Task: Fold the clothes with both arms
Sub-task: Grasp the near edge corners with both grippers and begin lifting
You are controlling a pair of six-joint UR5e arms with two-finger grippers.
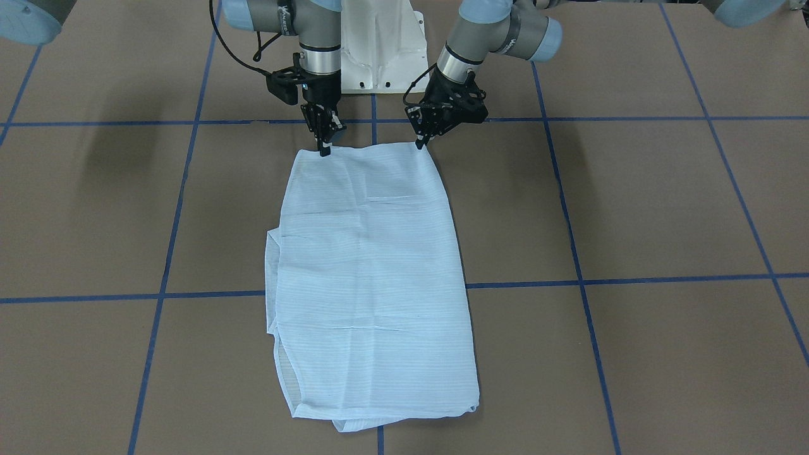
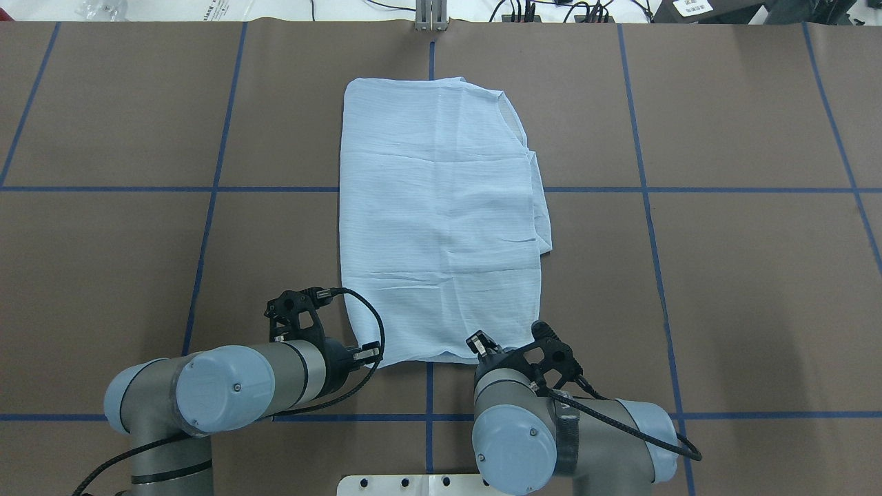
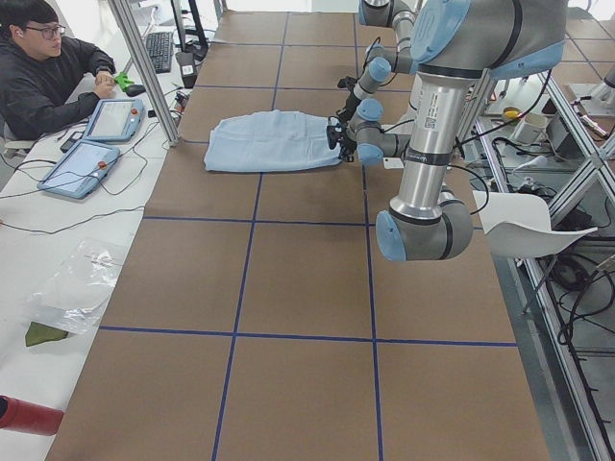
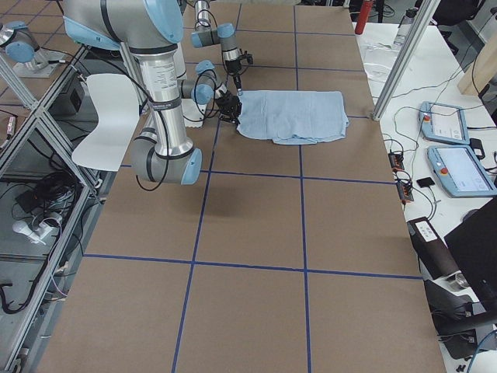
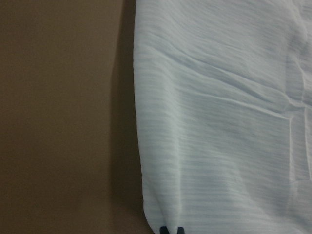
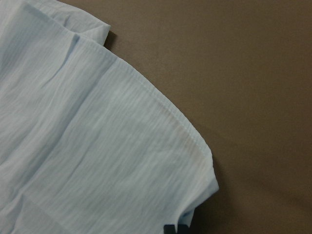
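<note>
Your left gripper (image 2: 372,355) and right gripper (image 2: 480,342) are each clamped on a near corner of the shirt (image 2: 441,207). That is clearest front-on; overhead, the wrists hide the fingertips. The shirt lies folded on the table (image 2: 723,275), long axis running away from the robot.

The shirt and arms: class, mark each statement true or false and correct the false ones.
1. The shirt lies folded on the table. True.
2. The left arm has its jaws at the shirt's far edge. False: they are at its corner nearest the robot's base.
3. The right arm has its jaws at another near corner. True.
4. Both sleeves lie spread out wide. False: the shirt is a long narrow rectangle.
</note>
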